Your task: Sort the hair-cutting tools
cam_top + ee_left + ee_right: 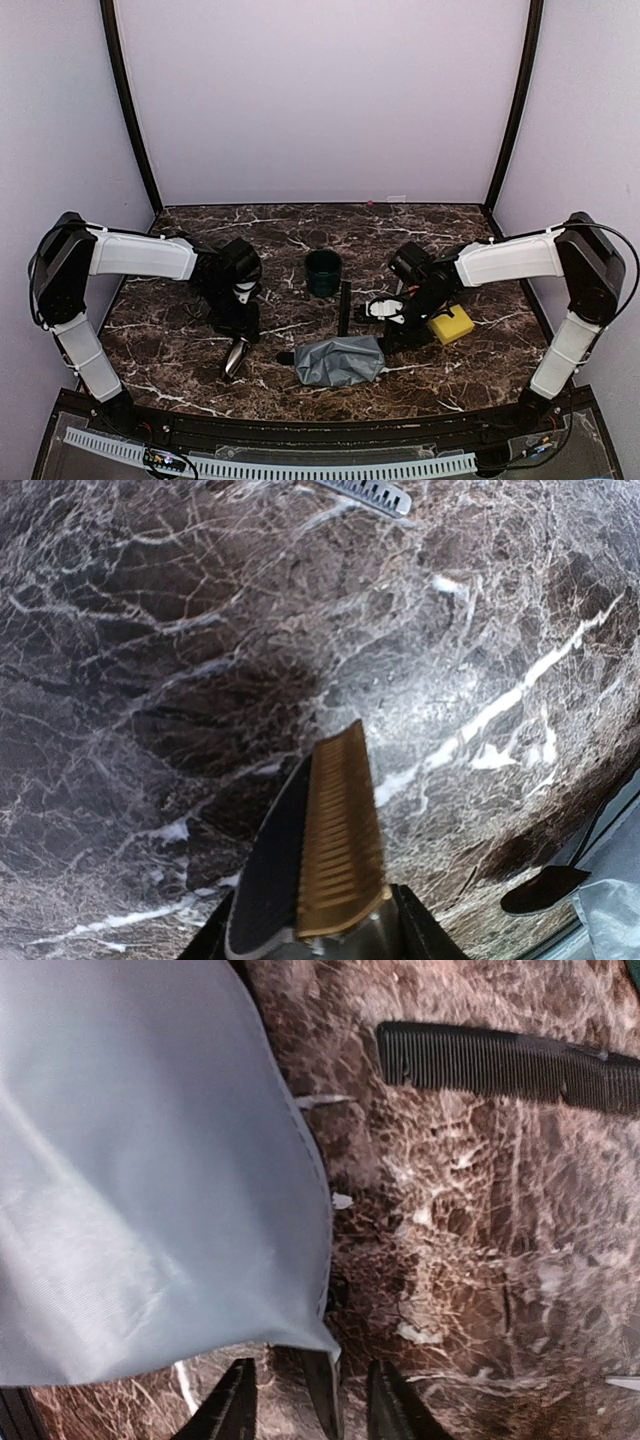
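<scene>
the clipper (335,860) is sitting pinched in the left gripper (318,938), its gold-toothed blade pointing away from the wrist camera and down toward the marble table (262,226). in the overhead view it is hanging at the lower left of the tabletop, though whether it is touching the surface is hard to judge. the jaws are clamping its body from both sides. to its right, near the bottom centre of the overhead view, a grey pouch (340,361) is lying flat, and the comb (344,308) is lying just above it in the frame, running up toward the dark green cup (323,272). the right gripper (312,1402) is hovering at the pouch's corner with its jaws standing apart, the pouch's edge showing between the fingers without being squeezed. a yellow sponge (450,324) is resting at the right. scissors are partly showing by the right gripper. the step in hand is probably carrying the clipper to the pouch, with the right arm placed to hold it open. the next move is calling for the right jaws to close on the edge and lift it, and for the left arm to bring the clipper blade-first to the opening without snagging the fabric or knocking the comb.
</scene>
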`<state>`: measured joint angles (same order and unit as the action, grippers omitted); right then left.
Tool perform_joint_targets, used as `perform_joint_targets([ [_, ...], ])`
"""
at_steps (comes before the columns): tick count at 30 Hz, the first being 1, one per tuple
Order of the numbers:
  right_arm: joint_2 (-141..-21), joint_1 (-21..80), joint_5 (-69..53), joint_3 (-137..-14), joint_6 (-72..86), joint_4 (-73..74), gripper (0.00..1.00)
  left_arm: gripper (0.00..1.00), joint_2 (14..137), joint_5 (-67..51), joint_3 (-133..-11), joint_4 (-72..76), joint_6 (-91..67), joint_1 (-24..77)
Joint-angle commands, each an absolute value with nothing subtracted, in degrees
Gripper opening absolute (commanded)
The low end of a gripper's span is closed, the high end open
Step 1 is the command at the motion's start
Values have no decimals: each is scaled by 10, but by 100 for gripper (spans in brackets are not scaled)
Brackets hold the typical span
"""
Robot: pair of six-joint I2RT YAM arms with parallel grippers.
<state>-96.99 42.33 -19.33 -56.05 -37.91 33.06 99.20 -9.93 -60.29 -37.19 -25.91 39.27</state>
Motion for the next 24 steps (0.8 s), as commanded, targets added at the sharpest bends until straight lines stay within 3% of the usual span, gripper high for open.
perform_joint_targets([
  [1, -983, 423, -202, -582, -403, 321, 32, 34, 989, -103, -621, -395, -247, 393],
  [9, -968, 431, -206, -621, -428, 365, 0, 43, 994, -101, -626, -402, -242, 393],
  [10, -962, 433, -203, -627, -432, 372, 0, 45, 994, -101, -627, -402, -242, 393],
  [12, -950, 439, -196, -639, -446, 387, 0, 60, 993, -98, -631, -406, -242, 393],
  [14, -935, 447, -179, -649, -459, 394, 0, 66, 990, -95, -639, -415, -242, 393],
  [21, -846, 473, -97, -669, -558, 372, 0, 67, 933, -67, -737, -499, -238, 394],
  [24, -796, 491, -56, -639, -612, 317, 0, 66, 891, -103, -764, -452, -210, 397],
])
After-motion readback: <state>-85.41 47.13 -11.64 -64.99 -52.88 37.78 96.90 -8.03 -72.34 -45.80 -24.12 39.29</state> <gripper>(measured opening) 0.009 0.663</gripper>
